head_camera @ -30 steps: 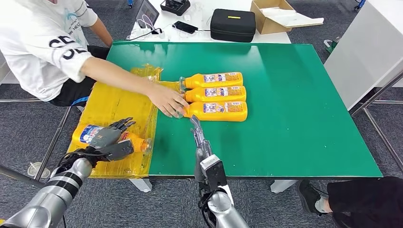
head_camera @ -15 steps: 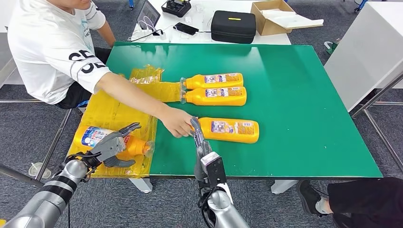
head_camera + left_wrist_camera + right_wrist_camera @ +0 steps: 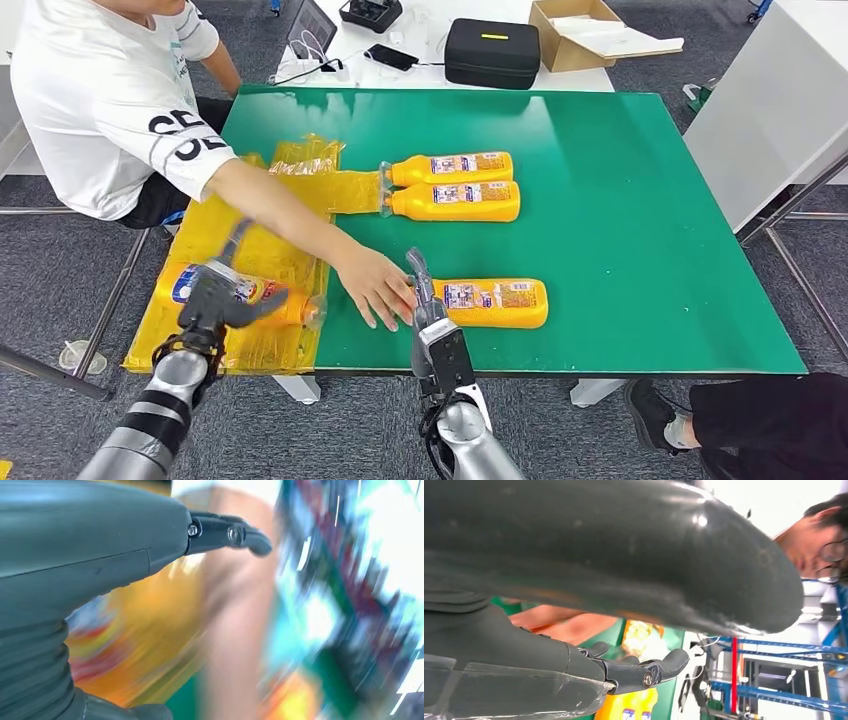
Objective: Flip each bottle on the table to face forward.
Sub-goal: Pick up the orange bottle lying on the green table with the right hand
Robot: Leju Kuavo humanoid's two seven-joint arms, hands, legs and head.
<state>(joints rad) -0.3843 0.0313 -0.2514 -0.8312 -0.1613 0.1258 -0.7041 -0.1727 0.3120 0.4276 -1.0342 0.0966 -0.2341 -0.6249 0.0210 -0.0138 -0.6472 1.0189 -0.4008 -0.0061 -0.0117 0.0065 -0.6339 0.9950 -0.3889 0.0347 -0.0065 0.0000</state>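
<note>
1. Green worktop (image 3: 620,200) seen from the head view, yellow plastic sheet (image 3: 250,240) draped over its left edge.
2. Two orange bottles lying side by side near the middle, caps pointing left: far bottle (image 3: 450,167), touching second bottle (image 3: 455,201) just in front of it.
3. Third bottle (image 3: 492,303) lying alone near the front edge, well apart from the pair, cap end hidden behind the right hand.
4. Fourth bottle (image 3: 240,295) lying on the yellow sheet at the left, blue-and-white label showing.
5. Left hand (image 3: 215,300) over the fourth bottle, open, holding nothing; whether it touches the bottle cannot be told. Left wrist view too blurred to settle it: thumb tip (image 3: 250,536) sharp, orange smear behind.
6. Right hand (image 3: 425,300) edge-on at the front edge, just beside the third bottle's cap end; fingers (image 3: 664,666) stretched out and apart in the right wrist view, holding nothing.
7. Person's hand (image 3: 378,288) at the third bottle's cap end, just left of the right hand, arm reaching in from the left, white shirt (image 3: 100,100).
8. Beyond the worktop: black case (image 3: 489,53), cardboard box (image 3: 580,35).
</note>
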